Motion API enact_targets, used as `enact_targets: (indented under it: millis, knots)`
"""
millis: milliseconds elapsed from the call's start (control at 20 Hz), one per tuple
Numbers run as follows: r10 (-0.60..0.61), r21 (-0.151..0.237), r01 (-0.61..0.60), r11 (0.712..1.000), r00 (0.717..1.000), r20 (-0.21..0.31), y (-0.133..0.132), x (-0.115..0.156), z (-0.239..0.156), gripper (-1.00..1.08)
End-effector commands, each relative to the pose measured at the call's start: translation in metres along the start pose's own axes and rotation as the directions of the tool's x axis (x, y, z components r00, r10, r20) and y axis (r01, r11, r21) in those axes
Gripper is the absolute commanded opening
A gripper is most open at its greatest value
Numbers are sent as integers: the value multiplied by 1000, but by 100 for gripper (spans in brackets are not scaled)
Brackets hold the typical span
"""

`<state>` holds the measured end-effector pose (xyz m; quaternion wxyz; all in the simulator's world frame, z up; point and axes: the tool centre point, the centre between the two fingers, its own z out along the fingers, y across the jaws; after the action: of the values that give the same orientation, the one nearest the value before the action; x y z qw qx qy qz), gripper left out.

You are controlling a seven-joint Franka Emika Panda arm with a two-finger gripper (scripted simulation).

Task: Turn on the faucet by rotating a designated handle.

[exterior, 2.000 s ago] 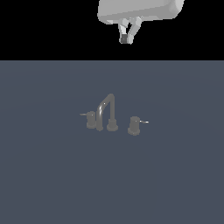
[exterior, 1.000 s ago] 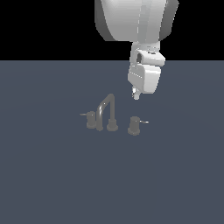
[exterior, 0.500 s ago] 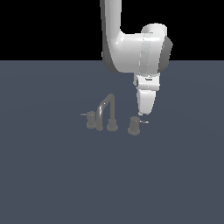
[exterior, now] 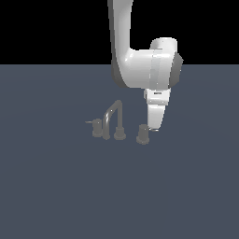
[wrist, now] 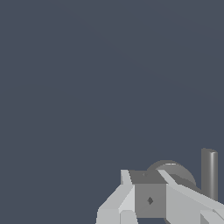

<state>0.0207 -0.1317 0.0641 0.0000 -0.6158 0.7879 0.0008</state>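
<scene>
The faucet (exterior: 113, 122) stands mid-bench; from the exterior view's left come a twin knob (exterior: 97, 128), the spout, then the handle (exterior: 143, 134). The pincer (exterior: 153, 128), state untellable, hangs just beside it and could slip off the thin lever.

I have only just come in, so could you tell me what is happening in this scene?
A white robot arm has brought its gripper down beside a small dark grey metal faucet on a flat grey surface. The fingertips sit right by the stubby grey knob handle on the exterior view's right, next to the arched spout. Whether they touch its lever is unclear, and the jaw state cannot be made out. The twin knob on the other side is untouched.
</scene>
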Motion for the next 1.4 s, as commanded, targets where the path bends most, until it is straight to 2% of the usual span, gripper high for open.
enact_targets:
  millis: [0,600,700,1350]
  knots:
    - [3,1,-3,1000,1000,-1,0,0,0,-100]
    - [3,1,-3,1000,1000,-1,30,17,1,-100]
    - [-3,10,3,1000,1000,-2,23,12,0,-100]
    - [3,2,-3,1000,1000,-1,68,8,1,-100]
